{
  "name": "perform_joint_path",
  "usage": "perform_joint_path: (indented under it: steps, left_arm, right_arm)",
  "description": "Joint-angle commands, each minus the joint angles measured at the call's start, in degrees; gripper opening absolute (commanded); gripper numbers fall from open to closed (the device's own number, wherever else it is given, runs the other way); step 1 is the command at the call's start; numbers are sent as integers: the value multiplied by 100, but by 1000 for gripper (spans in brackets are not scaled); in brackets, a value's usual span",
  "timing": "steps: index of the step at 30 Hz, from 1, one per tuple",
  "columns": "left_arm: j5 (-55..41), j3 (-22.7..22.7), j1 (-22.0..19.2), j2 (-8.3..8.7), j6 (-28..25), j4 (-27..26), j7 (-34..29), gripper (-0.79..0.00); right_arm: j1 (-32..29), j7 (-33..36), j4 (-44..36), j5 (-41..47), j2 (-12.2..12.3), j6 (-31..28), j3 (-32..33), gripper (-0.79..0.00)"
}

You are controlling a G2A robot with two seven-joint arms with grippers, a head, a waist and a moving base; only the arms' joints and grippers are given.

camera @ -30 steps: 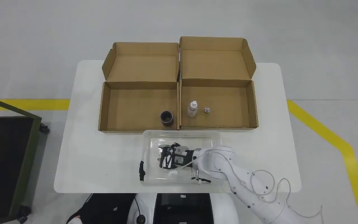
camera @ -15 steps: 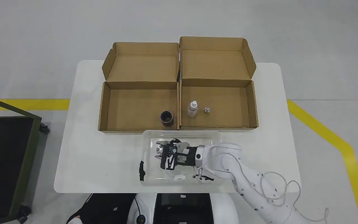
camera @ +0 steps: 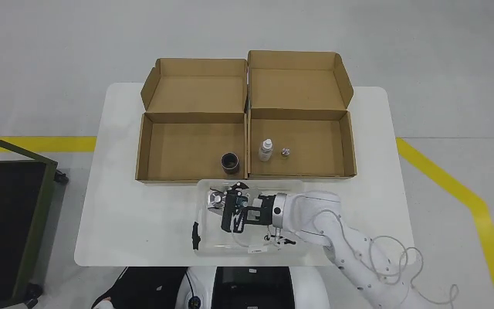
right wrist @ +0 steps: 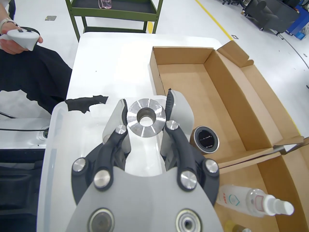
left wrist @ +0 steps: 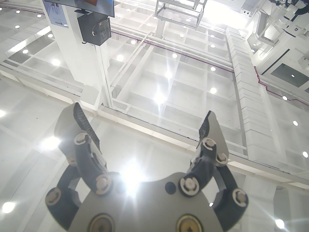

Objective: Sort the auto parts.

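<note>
Now right jaws clamp a metal disc (right wrist: 144, 104) above the tray (camera: 293, 185), near its rim; left jaws gape empty.

- Left cardboard box (camera: 181, 145): floor open from its left wall to the middle; a black cylindrical sleeve (camera: 231, 161) stands in its front right corner.
- Right cardboard box (camera: 320, 147): open from the middle to its right wall; a spray bottle (camera: 265, 150) and a small metal part (camera: 285, 151) lie near its left wall.
- Clear plastic tray (camera: 262, 183) sits just before the boxes' front walls; the right gripper (right wrist: 146, 98), clamped on a metal ring (right wrist: 157, 114), fills its far left corner.
- Open strips run along the table's (camera: 116, 208) left and right edges.
</note>
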Motion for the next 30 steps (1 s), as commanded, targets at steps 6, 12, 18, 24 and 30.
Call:
perform_joint_path:
  steps: [6,12,18,24,30]
  left_arm:
    - [0,0,0,0,0,0,0,0]
    - [0,0,0,0,0,0,0,0]
    - [0,0,0,0,0,0,0,0]
    - [0,0,0,0,0,0,0,0]
    - [0,0,0,0,0,0,0,0]
  right_arm:
    - [237,-79,-91,87,-33,82,30,-785]
    - [516,-131,-43,154,-79,175,35,-785]
    - [883,-171,107,250,-163,269,-88,-785]
    - [1275,-259,445,386,-284,395,-314,-785]
    - [1709,-392,1005,562,-434,595,-516,-785]
